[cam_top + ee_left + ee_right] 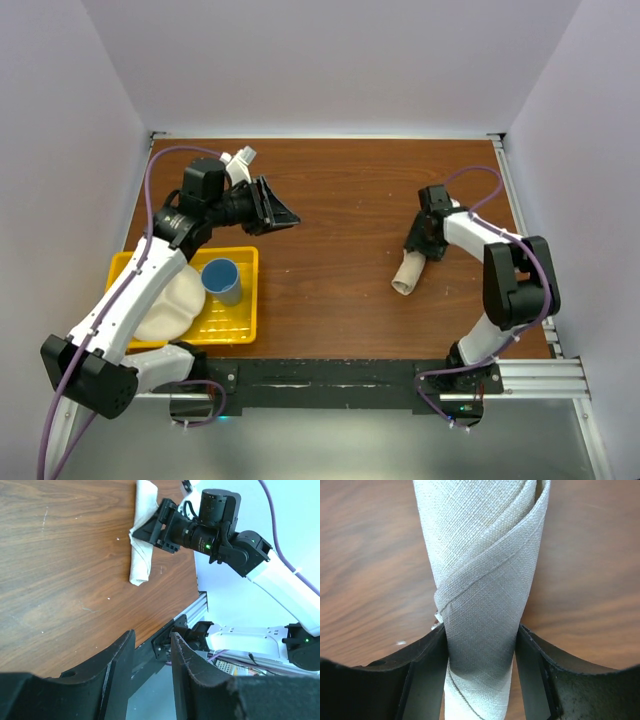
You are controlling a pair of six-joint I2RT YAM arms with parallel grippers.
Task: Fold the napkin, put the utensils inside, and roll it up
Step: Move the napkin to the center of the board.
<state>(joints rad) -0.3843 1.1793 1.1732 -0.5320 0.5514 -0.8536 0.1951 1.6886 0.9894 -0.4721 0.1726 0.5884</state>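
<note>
Beige cloth lay on the table [340,190] as a finished-looking roll: the napkin [409,272] was wound into a tight tube on the right half, one end under the right arm and the other pointing toward the near edge. In the right wrist view its layers [485,580] spiralled over one another, with a hemmed edge crossing the outside. No knife showed in any view; it may have been wrapped inside, but the pictures could not confirm that. By my reading the folding and rolling were done, and what was left was little more than letting go, and perhaps tidying the roll.

The right gripper [425,243] was closed about halfway onto the middle of the roll, a finger pressing each side of the cloth [481,645]. The left gripper [280,212] hung above the left part of the table, part open with nothing between its fingers [152,635], aimed across at the roll.

At the left near corner sat a yellow tray [232,322] holding a blue cup [221,280] and a pale plate [170,305], partly hidden beneath the left arm. These were well apart from the napkin, and nothing lay near the roll to hinder a release.
</note>
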